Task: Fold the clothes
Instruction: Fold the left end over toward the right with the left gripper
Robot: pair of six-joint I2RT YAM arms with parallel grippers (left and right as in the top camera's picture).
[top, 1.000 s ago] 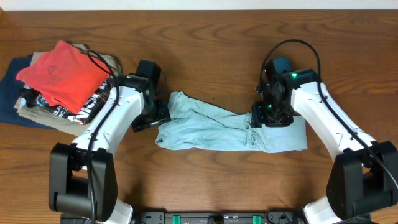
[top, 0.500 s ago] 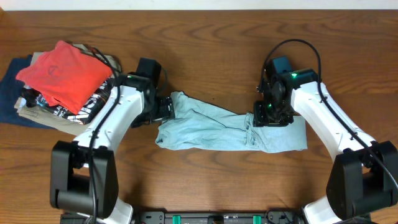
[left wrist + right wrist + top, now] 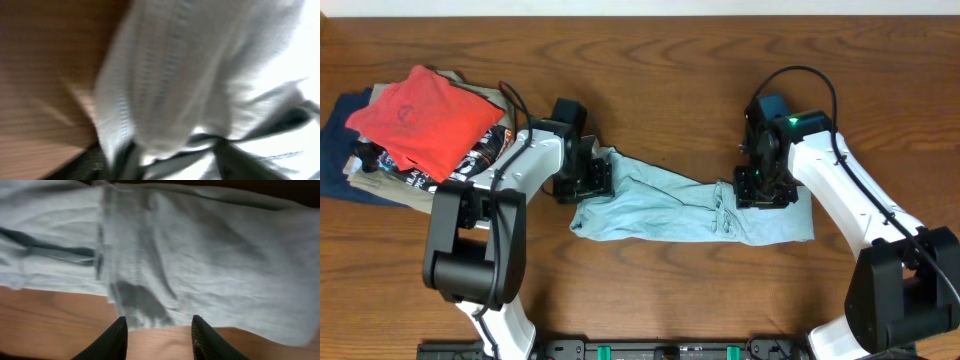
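On wooden table [image 3: 650, 80], crumpled pale-blue shirt [image 3: 680, 212]

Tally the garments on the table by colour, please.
Pale blue-grey shirt: 1
Red garment: 1
Black garment with white print: 1
Navy garment: 1
Tan garment: 1
Total: 5 visible; the pile may hide more.

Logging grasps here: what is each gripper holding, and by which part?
Right gripper is open at the shirt's edge, holding nothing. Left gripper is at the shirt's left end; its blurred view shows no clear grip.
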